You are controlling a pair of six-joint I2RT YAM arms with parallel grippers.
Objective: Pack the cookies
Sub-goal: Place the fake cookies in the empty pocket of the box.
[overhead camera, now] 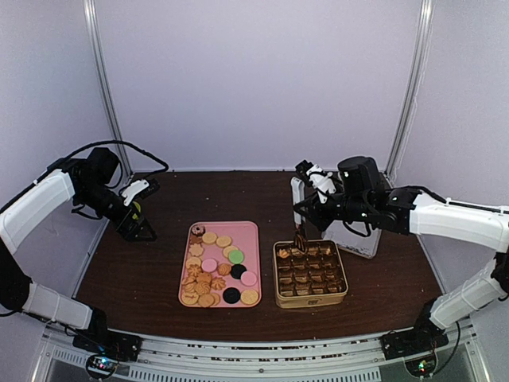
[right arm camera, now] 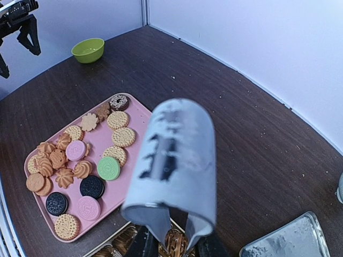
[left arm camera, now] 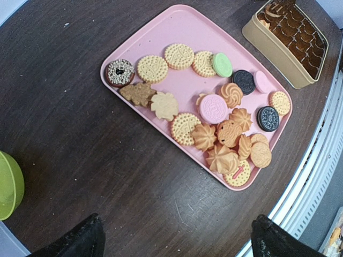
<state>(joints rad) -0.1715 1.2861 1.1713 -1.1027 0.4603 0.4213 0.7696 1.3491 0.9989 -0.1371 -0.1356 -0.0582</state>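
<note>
Right gripper is clamped round the metal tongs, whose blades hang over the far left corner of the gold divided tin. Something brown sits at their tips, but whether that is a biscuit or the tin's own dividers I cannot tell. Left gripper hangs with its jaws spread wide and holding nothing, off to the left of the pink tray, near the green bowl.

The cookies lie on that tray, some flat and apart, others at the near end heaped and overlapping. The tin stands just beside the tray on its right.

They look light, dry and brittle. The piped swirl ones would likely crumble under a hard squeeze, and the smooth pink, green and black sandwich discs may slip between metal blades. They are best taken across the rim, edge to edge, with a gentle pinch, starting with a loose one such as the green disc rather than one from the pile.
</note>
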